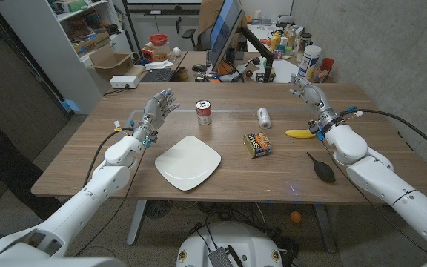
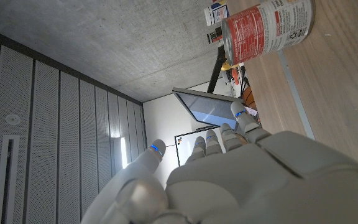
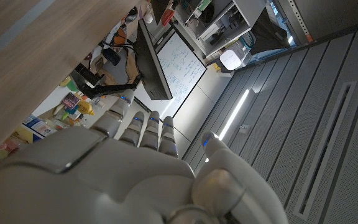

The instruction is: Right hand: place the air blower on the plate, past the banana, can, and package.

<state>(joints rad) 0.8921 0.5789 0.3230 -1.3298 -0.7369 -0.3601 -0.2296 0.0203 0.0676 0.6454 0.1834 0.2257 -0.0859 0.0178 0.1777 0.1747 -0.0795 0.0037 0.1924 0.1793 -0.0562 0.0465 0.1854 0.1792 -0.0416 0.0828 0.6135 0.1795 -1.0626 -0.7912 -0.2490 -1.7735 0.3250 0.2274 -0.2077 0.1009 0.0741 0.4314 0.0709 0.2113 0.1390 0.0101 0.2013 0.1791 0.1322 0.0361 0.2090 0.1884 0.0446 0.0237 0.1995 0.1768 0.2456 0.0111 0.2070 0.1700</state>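
**Both hands raised, air blower lying on the tabletop**

Wooden tabletop (image 1: 87, 159) in a workshop room, with shelves, a monitor and many small items behind its far edge.

Near the middle, toward the robot's left: a white, square plate (image 1: 188, 162) with nothing on it. Beyond the plate, standing upright: a can (image 1: 204, 112) with a red and white label, seen also in the left wrist view (image 2: 266, 29). Right of the plate: a small orange and dark package (image 1: 257, 144). Further back, lying on its side: a small white cylinder (image 1: 264, 117). Right of the package, just beside the right wrist: a yellow banana (image 1: 299, 134).

Task object: black air blower (image 1: 321, 167), lying on the tabletop near the front edge on the robot's right, close beside the right forearm, not held. Well apart from the plate, with the package between them.

Right hand (image 1: 307, 93) lifted above the far right part of the tabletop, beyond the banana, fingers (image 3: 143, 129) released and stretched out side by side, grasping nothing.

Left hand (image 1: 159, 108) lifted above the tabletop left of the can and behind the plate, fingers (image 2: 224, 138) released and spread, grasping nothing, touching no object.
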